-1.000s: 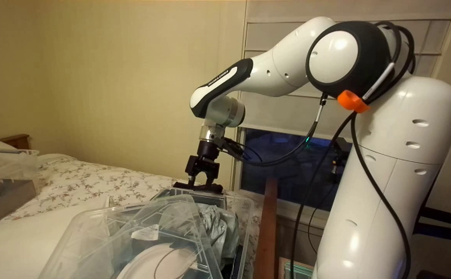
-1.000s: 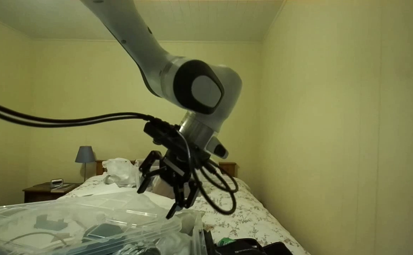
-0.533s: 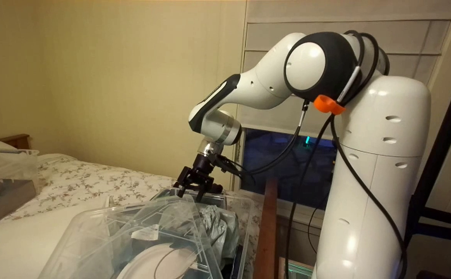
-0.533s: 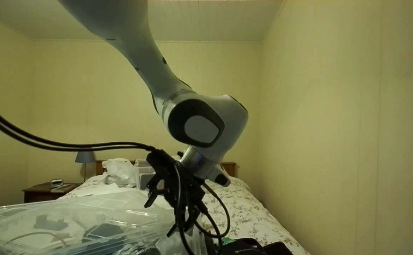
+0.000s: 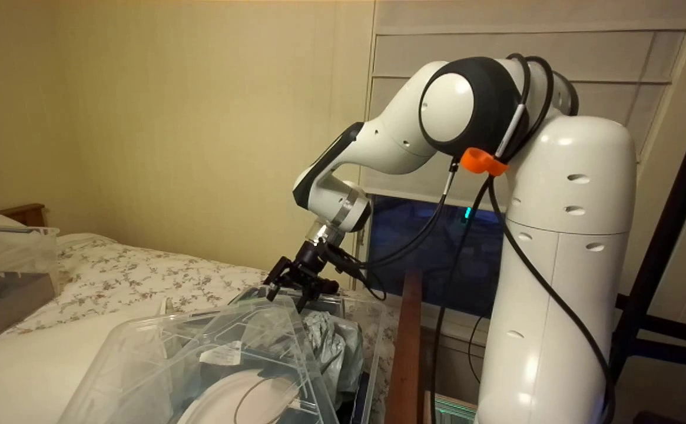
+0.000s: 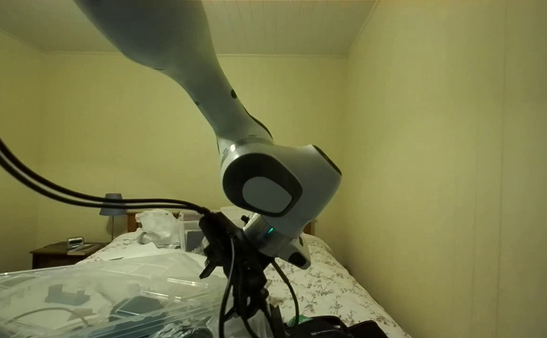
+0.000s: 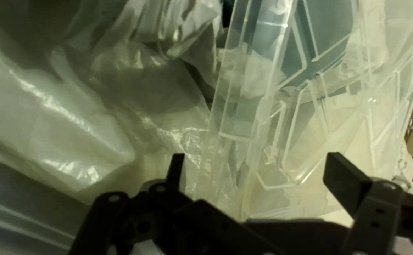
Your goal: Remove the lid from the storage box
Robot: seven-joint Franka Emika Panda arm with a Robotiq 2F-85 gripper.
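The lid (image 5: 275,321) is a clear ribbed plastic panel lying askew and tilted over the storage box (image 5: 376,353). In an exterior view the lid (image 6: 113,281) slopes over the box's contents. A grey-green plastic bag (image 5: 337,353) shows past the lid's edge, and a white round item (image 5: 248,397) shows through the lid. My gripper (image 5: 285,300) is tilted and open just above the lid's far end. In the wrist view the open fingers (image 7: 254,163) stand on either side of the lid's rim (image 7: 224,131), with nothing clamped. Whether the fingertips touch anything I cannot tell.
Another clear bin (image 5: 16,253) stands on the floral bedding (image 5: 142,282). A black bag (image 6: 334,327) lies beyond the box's end. A wooden rail (image 5: 407,353) runs beside the box by the window. Cables (image 6: 137,203) hang from the arm.
My gripper has come down and tilted, its fingers now around the level of the lid's far edge. The arm has lowered with it. The lid and box have not visibly moved.
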